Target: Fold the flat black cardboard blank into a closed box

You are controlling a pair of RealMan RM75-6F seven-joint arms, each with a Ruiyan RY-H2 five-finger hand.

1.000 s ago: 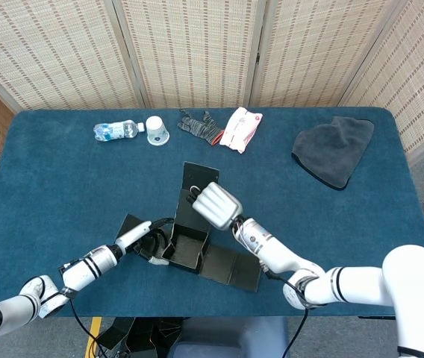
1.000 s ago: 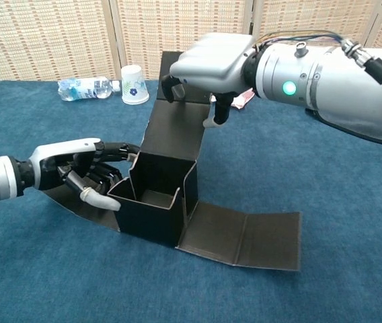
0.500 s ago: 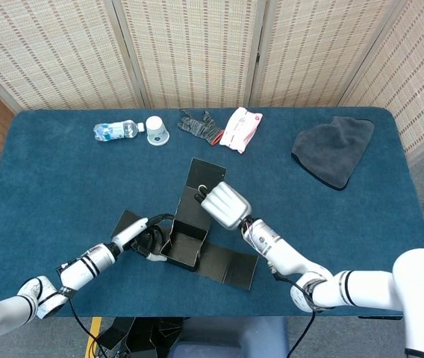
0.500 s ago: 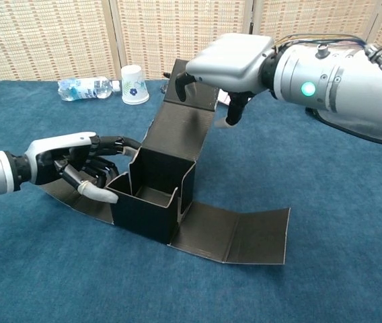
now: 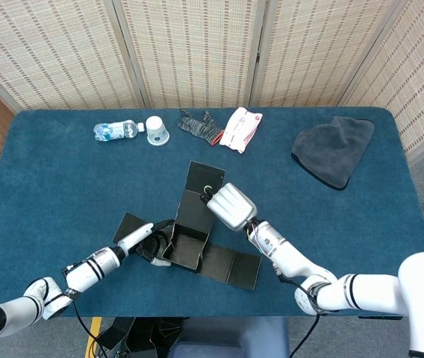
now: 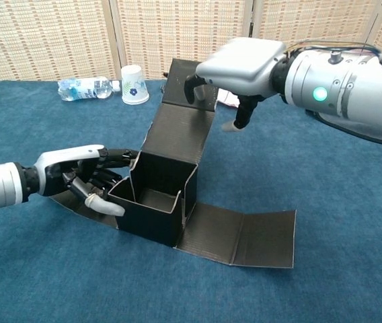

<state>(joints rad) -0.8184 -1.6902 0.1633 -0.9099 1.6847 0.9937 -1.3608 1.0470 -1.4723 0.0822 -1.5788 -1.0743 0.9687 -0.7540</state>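
Your left hand (image 6: 83, 176) grips the half-formed black box (image 6: 156, 202) mid-table at its left wall, right hand (image 6: 235, 67) is open over the far lid flap (image 6: 184, 111), so bring it fwd w/ the base braced.

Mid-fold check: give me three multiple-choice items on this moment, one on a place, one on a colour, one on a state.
1. Where does the paper cup stand?
A. beside the water bottle
B. on the grey cloth
C. inside the box

2. What colour is the table covering?
A. red
B. blue
C. white

3. What is the state of the cardboard box?
A. flat
B. closed
C. partly folded, top open

Answers: 1 A, the cup is next to the bottle at the far edge. 2 B, the surface is blue. 3 C, walls stand, flaps lie flat.
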